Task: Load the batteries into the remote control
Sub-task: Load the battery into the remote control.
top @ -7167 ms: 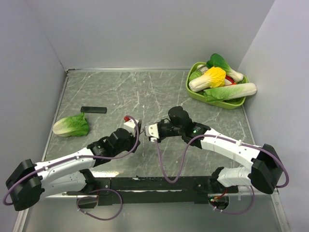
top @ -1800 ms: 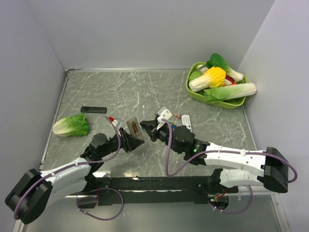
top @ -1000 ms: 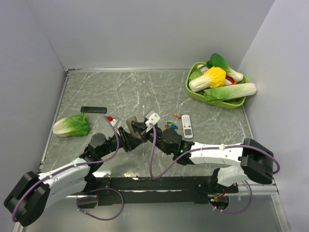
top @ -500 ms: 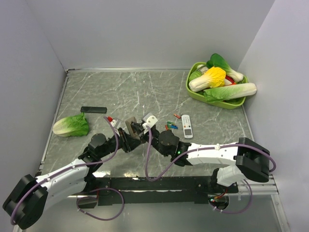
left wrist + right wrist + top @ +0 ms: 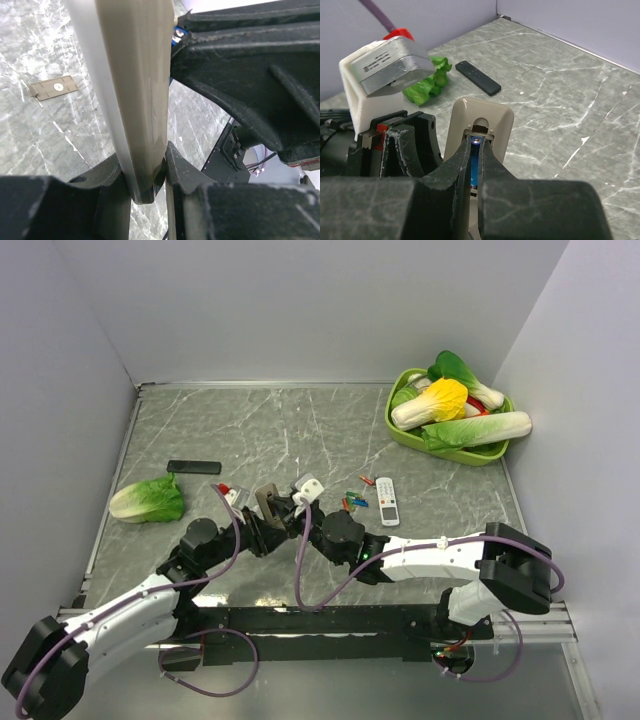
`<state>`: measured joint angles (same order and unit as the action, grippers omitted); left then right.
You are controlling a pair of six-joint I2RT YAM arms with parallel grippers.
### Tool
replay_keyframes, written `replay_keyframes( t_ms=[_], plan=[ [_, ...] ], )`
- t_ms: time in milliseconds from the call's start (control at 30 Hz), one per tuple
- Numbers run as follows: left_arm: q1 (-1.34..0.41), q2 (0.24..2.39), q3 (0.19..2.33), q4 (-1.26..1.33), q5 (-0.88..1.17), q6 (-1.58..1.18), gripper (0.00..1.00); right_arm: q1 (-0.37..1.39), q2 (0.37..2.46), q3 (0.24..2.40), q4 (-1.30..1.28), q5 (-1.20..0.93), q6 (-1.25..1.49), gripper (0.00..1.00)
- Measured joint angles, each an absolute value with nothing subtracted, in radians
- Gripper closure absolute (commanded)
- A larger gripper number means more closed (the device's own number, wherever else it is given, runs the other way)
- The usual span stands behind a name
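In the top external view, the slim remote control with the grey-beige plastic back [image 5: 268, 498] is held raised off the grey marbled table [image 5: 300, 430] by the left gripper [image 5: 257, 523]. It is tilted so that its back is turned toward the right gripper [image 5: 292, 506], a pose judged to present the battery bay to the loading arm. The spare batteries, tiny cylinders with coloured wraps [image 5: 354, 501], lie on the table near the remote control, on its right. In the left wrist view, the left fingers [image 5: 181, 172] are seen clamped on the two faces of the remote control's lower end, closed as far as its body allows. A flat beige battery cover [image 5: 54, 88] lies on the table apart from the remote control, so the bay is uncovered. In the right wrist view, the right fingers [image 5: 451, 172] are fully shut and hold nothing; between their tips lies a slim battery [image 5: 476, 147] in the recess, of which only a blue sliver shows. The fingertips reach into the open recess [image 5: 481, 126] in the remote control's back. The battery is aligned lengthwise with the recess, but whether it is seated cannot be told. Insertion is judged under way, not completed.
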<state>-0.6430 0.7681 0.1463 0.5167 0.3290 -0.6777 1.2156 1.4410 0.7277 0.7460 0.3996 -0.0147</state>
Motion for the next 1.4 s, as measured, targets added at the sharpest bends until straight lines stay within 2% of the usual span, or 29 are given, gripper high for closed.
replay_keyframes(
  t_ms=[233, 1400],
  plan=[
    [-0.643, 0.721, 0.146, 0.486, 0.304, -0.668, 0.99, 1.223, 1.456, 0.739, 0.764, 0.439, 0.041, 0.85],
    [-0.641, 0.887, 0.153, 0.565, 0.331, -0.696, 0.96, 1.226, 1.497, 0.793, 0.645, 0.535, 0.032, 0.74]
  ],
)
